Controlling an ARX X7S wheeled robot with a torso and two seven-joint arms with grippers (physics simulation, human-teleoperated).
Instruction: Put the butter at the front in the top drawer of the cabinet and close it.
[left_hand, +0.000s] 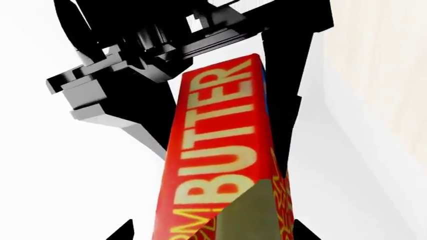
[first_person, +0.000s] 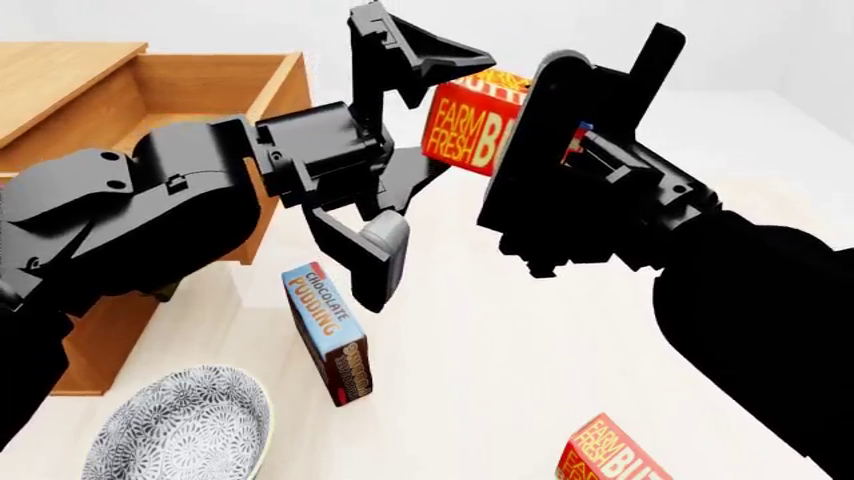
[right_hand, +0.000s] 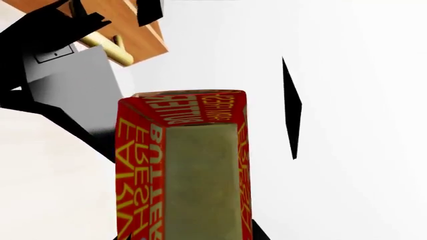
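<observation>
Top drawer (first_person: 220, 75) of the cabinet (first_person: 80, 110) is standing pulled open at left. Butter (first_person: 470, 128) is being held aloft over the bench (first_person: 534, 340), gripped between left gripper (first_person: 400, 130) and right gripper (first_person: 561, 140), both clamped on it.
</observation>
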